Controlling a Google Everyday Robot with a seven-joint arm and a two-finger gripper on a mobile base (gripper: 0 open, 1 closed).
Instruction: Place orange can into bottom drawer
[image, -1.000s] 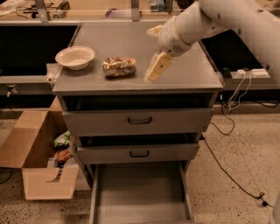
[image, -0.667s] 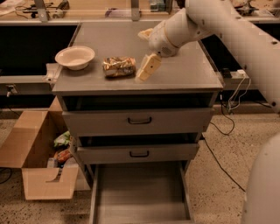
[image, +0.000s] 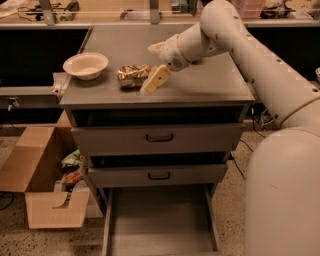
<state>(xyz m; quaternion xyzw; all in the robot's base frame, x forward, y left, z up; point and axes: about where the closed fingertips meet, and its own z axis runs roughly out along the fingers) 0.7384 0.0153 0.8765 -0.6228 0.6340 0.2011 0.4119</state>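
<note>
The orange can, crinkly and mottled gold and brown, lies on its side on the grey cabinet top, left of centre. My gripper is right beside the can's right end, just above the cabinet top. It is open: the near fingertip is by the can's front right, the far one behind it. The can is not held. The bottom drawer is pulled out below, and its flat grey floor holds nothing.
A cream bowl sits on the cabinet top left of the can. The two upper drawers with black handles are slightly ajar. An open cardboard box with packets stands on the floor to the left. My arm reaches in from the right.
My gripper has moved left across the cabinet top, from about a hand's width away to right next to the can's right end. The can and bowl have not moved.
</note>
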